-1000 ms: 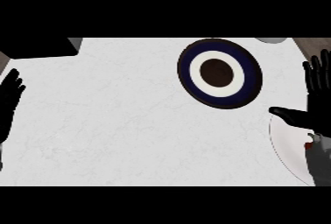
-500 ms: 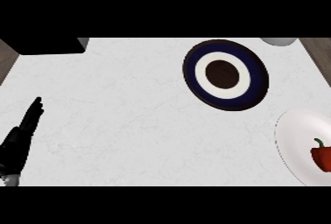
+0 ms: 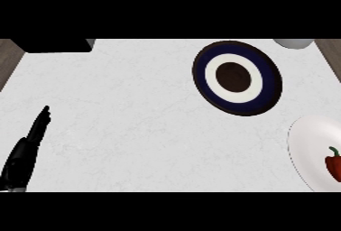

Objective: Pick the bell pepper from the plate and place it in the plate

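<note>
A red bell pepper with a green stem lies on a white plate at the right edge, partly cut off by the view. A dark blue plate with a white ring and a dark brown centre sits at the back right of the white counter. My left hand shows edge-on at the lower left, fingers straight and pointing away, far from both plates. My right hand does not show.
A black box stands at the back left corner. Part of a grey round object shows at the back right edge. Wooden floor shows past the counter's left and right edges.
The right hand, which covered the white plate a second ago, has left the view, uncovering the pepper. The left hand has dropped lower and turned edge-on. The view has shifted slightly.
</note>
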`<state>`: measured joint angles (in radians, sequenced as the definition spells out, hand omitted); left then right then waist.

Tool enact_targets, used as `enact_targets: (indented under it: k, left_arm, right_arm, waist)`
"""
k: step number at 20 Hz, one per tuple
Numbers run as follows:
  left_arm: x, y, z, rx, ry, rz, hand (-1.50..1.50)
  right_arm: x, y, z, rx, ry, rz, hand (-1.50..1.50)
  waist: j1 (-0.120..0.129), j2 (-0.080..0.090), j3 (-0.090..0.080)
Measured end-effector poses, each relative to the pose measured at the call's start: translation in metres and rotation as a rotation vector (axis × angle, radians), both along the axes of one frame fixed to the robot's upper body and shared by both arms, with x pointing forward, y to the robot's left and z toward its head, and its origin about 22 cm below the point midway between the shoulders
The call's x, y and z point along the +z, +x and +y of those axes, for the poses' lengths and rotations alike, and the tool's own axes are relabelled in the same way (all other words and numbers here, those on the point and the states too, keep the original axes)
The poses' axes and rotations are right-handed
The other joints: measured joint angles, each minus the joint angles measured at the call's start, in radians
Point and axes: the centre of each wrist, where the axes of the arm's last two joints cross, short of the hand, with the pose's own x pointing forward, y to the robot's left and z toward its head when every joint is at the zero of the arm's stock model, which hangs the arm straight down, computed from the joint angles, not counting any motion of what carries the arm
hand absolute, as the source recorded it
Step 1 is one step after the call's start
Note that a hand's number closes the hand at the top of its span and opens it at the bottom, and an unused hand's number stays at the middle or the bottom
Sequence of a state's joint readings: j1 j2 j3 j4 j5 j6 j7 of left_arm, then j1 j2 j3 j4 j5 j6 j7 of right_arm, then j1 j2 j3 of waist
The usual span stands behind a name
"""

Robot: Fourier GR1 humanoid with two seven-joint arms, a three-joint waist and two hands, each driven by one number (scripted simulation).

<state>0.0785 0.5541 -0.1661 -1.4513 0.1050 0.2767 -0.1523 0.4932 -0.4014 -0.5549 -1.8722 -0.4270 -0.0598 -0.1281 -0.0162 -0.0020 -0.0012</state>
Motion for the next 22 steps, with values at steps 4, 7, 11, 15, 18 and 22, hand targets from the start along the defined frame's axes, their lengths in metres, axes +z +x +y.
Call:
enact_targets:
  k: [4,7,11,15,18,22]
  left_arm:
    - [0.002,-0.002,0.002,-0.011,0.003,0.001,0.00]
    - [-0.003,-0.002,-0.001,-0.017,0.002,0.000,0.00]
    - [0.000,-0.005,-0.001,-0.022,0.001,-0.004,0.00]
    - [0.002,-0.002,-0.005,-0.024,0.001,-0.006,0.00]
    - [-0.003,-0.005,-0.001,-0.022,0.000,-0.009,0.00]
    - [-0.002,-0.001,-0.004,-0.021,-0.005,-0.012,0.00]
  right_arm:
    - [0.020,-0.005,-0.014,0.026,-0.060,0.185,-1.50]
    - [0.035,0.001,-0.021,0.041,-0.086,0.307,-1.50]
    - [0.048,0.010,-0.030,0.082,-0.108,0.441,-1.50]
    - [0.043,0.027,-0.037,0.132,-0.108,0.555,-1.50]
    - [0.033,0.034,-0.038,0.171,-0.123,0.634,-1.50]
    - [0.018,0.044,-0.044,0.224,-0.174,0.747,-1.50]
  waist:
    - [0.010,0.001,0.000]
    - [0.015,0.003,0.000]
    - [0.019,0.002,0.001]
    - [0.023,0.003,0.001]
    - [0.022,0.003,0.001]
    - [0.023,0.003,0.002]
